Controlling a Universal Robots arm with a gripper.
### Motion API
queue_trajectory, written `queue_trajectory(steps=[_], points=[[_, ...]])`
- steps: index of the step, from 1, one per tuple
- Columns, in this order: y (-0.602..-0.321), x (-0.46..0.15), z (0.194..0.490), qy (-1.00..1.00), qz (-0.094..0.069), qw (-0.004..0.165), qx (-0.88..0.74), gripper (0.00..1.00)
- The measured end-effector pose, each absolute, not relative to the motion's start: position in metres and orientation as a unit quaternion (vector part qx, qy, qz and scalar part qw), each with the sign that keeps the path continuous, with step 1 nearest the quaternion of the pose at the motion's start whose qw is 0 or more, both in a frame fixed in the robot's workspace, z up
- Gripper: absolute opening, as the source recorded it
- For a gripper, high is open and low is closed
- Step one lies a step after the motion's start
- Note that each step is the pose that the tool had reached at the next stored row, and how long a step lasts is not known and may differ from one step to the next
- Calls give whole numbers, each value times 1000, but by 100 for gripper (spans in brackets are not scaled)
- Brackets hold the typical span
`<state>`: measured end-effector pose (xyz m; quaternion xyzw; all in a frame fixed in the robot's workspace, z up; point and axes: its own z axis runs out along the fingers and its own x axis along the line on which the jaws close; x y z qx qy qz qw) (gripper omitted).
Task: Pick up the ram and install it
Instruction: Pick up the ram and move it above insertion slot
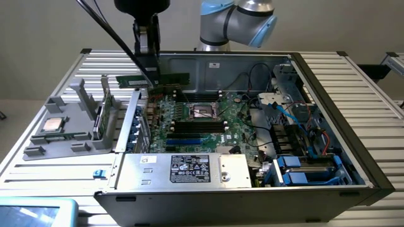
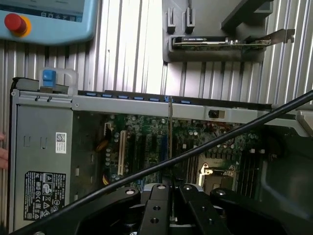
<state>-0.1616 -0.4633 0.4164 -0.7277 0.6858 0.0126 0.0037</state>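
Note:
The ram (image 1: 161, 79) is a long green stick held level above the back left corner of the open computer case (image 1: 328, 113). My gripper (image 1: 150, 71) is shut on it from above, near its middle. In the wrist view the ram (image 2: 169, 142) appears edge-on as a thin line running out from between the black fingers (image 2: 156, 205) of my gripper (image 2: 170, 188). It hangs over the motherboard (image 2: 146, 142). The black memory slots (image 1: 198, 126) lie lower on the board, both behind and in front of the processor socket (image 1: 203, 110), apart from the stick.
A grey fixture tray (image 1: 47, 149) at the exterior view's left holds a square silver processor chip (image 1: 52, 124) and an upright expansion card (image 1: 104, 111). A power supply (image 1: 183, 168), blue drive bays (image 1: 303, 172), loose cables (image 1: 277, 111) and a teach pendant (image 1: 35, 213) are nearby.

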Motion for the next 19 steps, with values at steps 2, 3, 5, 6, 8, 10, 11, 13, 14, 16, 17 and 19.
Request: queue_trajectory(steps=[2, 3, 5, 6, 8, 10, 11, 13, 14, 16, 17, 19], points=[[-463, -159, 415, 688, 13, 4, -725, 11], [-463, -157, 415, 689, 13, 4, -725, 11], [-462, -153, 413, 690, 14, 5, -724, 11], [-462, -150, 413, 690, 14, 5, -723, 11], [-462, -146, 411, 691, 15, 6, -723, 11], [-461, -140, 408, 691, 15, 6, -722, 11], [-460, -137, 407, 692, 15, 7, -722, 11], [-458, -131, 403, 692, 16, 7, -722, 11], [-457, -127, 401, 692, 16, 6, -722, 11], [-454, -121, 398, 692, 16, 6, -722, 11], [-453, -118, 396, 692, 16, 6, -722, 11], [-449, -112, 392, 692, 17, 6, -722, 11]])
